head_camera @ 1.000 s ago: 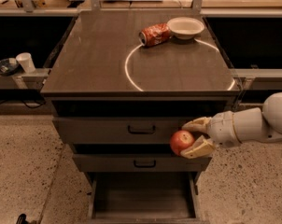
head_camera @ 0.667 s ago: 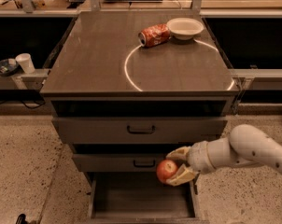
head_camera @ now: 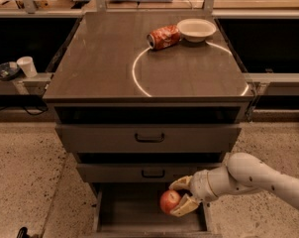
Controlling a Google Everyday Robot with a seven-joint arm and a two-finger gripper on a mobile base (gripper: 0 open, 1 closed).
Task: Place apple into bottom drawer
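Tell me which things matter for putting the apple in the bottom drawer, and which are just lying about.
Job: apple, held in the gripper at the open bottom drawer.
Lying about: crushed soda can and white bowl on the cabinet top; paper cup at left.

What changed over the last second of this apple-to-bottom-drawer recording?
The gripper, shut on the apple, carried it down and slightly toward the picture's left, from in front of the handled drawers to just over the open bottom drawer. It has not let the apple go. The soda can, the bowl and all the drawers stayed as they were.
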